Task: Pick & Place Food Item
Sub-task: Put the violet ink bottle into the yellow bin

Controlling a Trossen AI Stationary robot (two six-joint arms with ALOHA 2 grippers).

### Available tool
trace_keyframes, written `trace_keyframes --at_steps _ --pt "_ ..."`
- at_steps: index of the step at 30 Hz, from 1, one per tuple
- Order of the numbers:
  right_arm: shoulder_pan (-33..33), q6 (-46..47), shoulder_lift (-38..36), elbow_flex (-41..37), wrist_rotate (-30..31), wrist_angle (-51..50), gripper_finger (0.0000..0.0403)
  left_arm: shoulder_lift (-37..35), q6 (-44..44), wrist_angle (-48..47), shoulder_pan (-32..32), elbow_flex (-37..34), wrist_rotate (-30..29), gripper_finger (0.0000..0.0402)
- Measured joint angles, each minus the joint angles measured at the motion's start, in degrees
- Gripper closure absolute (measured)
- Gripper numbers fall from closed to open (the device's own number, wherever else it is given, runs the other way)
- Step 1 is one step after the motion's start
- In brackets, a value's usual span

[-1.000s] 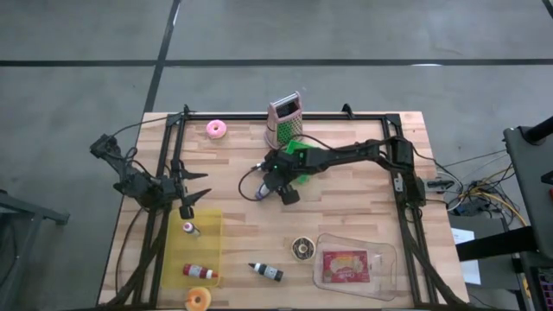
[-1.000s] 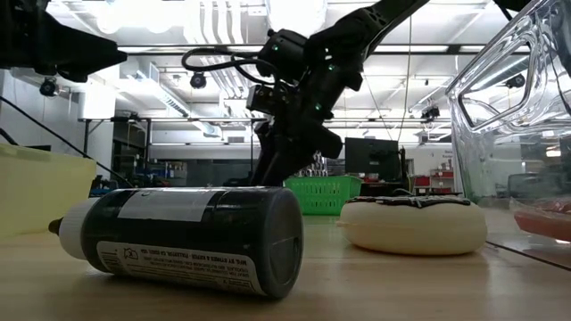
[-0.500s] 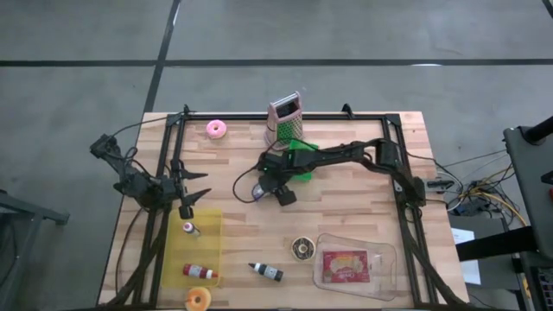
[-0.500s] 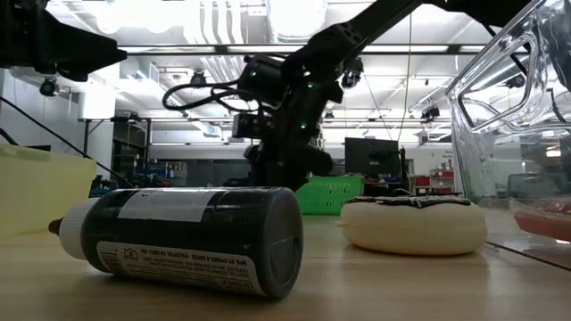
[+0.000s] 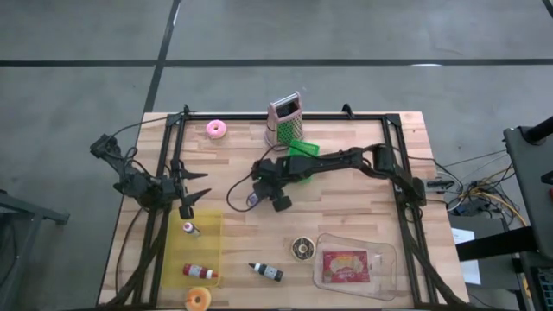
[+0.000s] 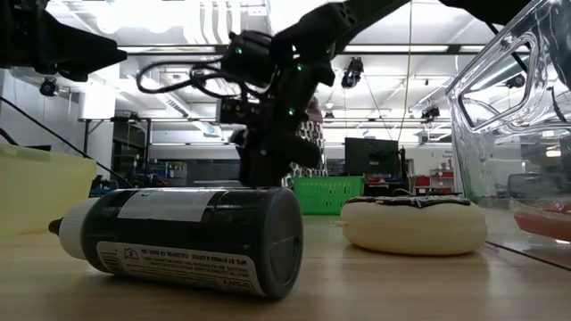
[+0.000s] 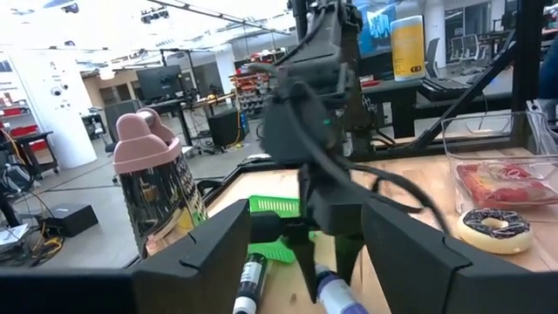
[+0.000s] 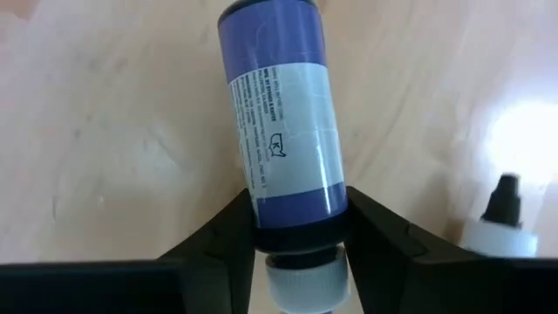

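A purple bottle with a white label (image 8: 283,131) lies on the wooden table left of centre; it also shows in the high view (image 5: 252,199) and the left wrist view (image 7: 338,295). My right gripper (image 8: 299,228) reaches in from the table's right side (image 5: 262,192) and is shut on the bottle's cap end. A black-and-white bottle (image 7: 248,283) lies beside it, and its tip shows in the right wrist view (image 8: 502,199). My left gripper (image 5: 194,192) is open and empty at the table's left side. My right gripper pinches the purple bottle between its two fingers (image 8: 228,234) at the cap end (image 8: 296,228), just above the white cap. The fingers come slanting down from the table's right side and lie across the bottle. Whether the bottle is off the table, I cannot tell.
A pink-handled grater (image 5: 285,117), a green basket (image 5: 301,149) and a pink donut (image 5: 216,130) stand at the back. A yellow tray (image 5: 207,250), a black bottle (image 5: 268,273), a chocolate donut (image 5: 302,249) and a clear food container (image 5: 352,266) lie near the front.
My right gripper has moved toward the table's left edge and slightly toward the near edge, coming over the purple bottle's cap end. The purple bottle has stayed about where it was.
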Motion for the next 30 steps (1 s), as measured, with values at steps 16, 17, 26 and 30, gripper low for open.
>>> trace_keyframes --at_steps 16,17,26,30 --pt "9.11 -10.92 -1.90 1.47 31.76 2.34 0.0273 0.02 -15.94 -2.67 0.00 5.79 9.36 0.0177" --pt "9.42 -12.48 -1.94 1.47 33.63 3.63 0.0273 0.06 -17.39 -3.94 -0.02 6.27 9.37 0.0177" --pt "10.64 -30.00 -2.03 1.47 45.95 14.92 0.0273 0.07 -30.13 -11.71 0.00 7.02 9.33 0.0177" --pt "10.57 -37.36 -2.03 1.47 48.71 18.40 0.0273 0.07 -36.11 -16.34 0.04 7.95 9.29 0.0177"
